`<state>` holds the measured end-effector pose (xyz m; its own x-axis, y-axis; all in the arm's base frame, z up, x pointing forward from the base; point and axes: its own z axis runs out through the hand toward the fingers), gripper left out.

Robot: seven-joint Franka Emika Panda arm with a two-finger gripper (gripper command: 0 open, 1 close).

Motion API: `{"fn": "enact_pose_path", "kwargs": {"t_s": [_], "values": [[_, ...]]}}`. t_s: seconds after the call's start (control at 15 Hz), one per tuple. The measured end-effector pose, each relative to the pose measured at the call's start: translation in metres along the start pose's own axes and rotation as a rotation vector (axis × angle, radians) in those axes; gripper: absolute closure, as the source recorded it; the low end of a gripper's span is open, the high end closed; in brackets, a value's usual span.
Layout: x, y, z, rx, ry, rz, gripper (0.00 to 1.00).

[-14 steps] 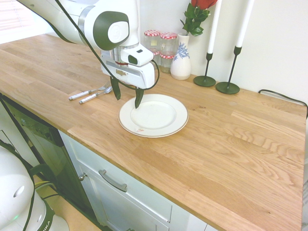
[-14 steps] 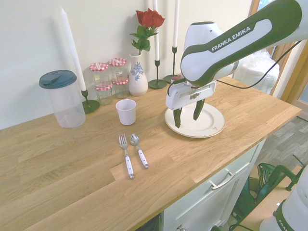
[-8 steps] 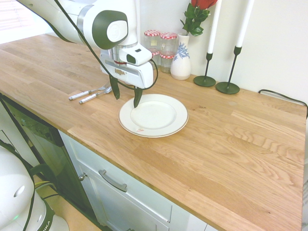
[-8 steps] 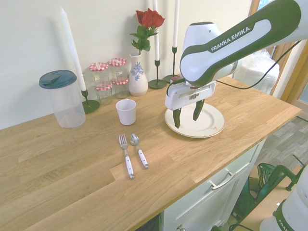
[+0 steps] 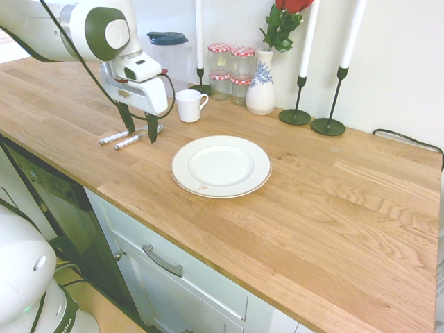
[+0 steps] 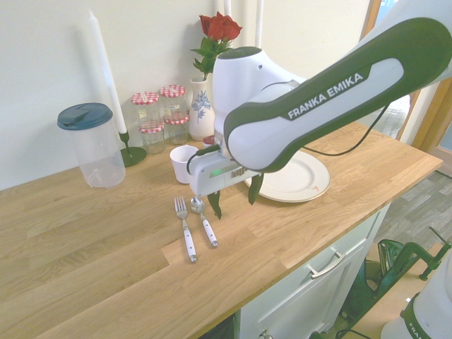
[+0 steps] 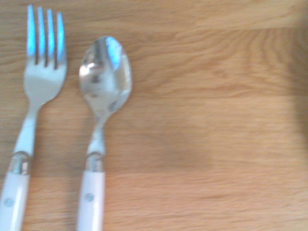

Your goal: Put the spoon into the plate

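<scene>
The spoon [image 6: 208,229], silver with a white handle, lies flat on the wooden counter, parallel to a matching fork [image 6: 187,239] on the side away from the plate. From close by, the wrist view shows the spoon [image 7: 105,77] with the fork [image 7: 43,72] beside it. The spoon [image 5: 127,143] is the piece of cutlery nearer the plate. My gripper [image 6: 234,198] hangs open just above the counter by the spoon's bowl, slightly toward the plate, holding nothing. The white plate [image 5: 222,166] with its thin rim line is empty. My arm partly hides the plate [image 6: 305,176].
A white cup [image 5: 187,105] stands just behind the cutlery. Along the wall are a lidded plastic jug [image 6: 92,145], red-lidded jars [image 5: 232,66], a vase with a rose [image 5: 261,87] and tall candlesticks [image 5: 328,125]. The counter's front edge [image 5: 139,208] runs close to the plate.
The arm has swung away from above the plate's near rim to above the spoon and fork. The fingers stayed open and empty. The cutlery and plate have not moved.
</scene>
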<state>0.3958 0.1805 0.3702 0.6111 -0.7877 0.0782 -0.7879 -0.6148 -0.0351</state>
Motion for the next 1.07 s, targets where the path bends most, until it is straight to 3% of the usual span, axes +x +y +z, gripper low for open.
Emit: {"fn": "enact_pose_path", "kwargs": {"t_s": [0.67,0.73,1.07], "values": [[-0.014,-0.017,0.045,0.001,-0.001,0.004,0.00],[-0.014,-0.017,0.045,0.002,0.002,0.002,1.00],[-0.014,-0.018,0.045,0.009,0.007,0.004,1.00]]}}
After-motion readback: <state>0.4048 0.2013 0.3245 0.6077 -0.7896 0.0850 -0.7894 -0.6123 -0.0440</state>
